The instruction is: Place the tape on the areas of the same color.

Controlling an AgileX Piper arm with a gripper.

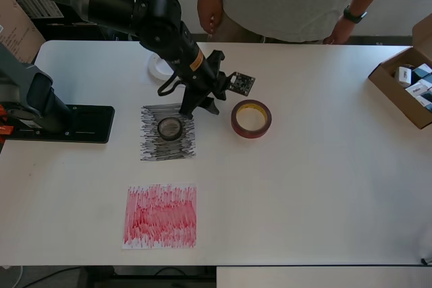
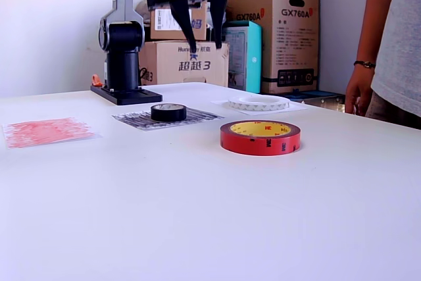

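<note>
While the black roll (image 1: 170, 127) is lying on the black sheet (image 1: 152, 145), the gripper (image 2: 204, 36) is hanging open and empty above, facing the red roll (image 2: 260, 137) next for the red sheet (image 1: 160, 216).

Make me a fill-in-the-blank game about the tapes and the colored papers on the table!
1. The black tape lies on the ____ sheet.
2. The red tape lies on the bare ____, not on paper.
3. No tape lies on the ____ sheet.
4. The gripper hangs above the table, open and holding ____.

Missing words: black; table; red; nothing
</note>
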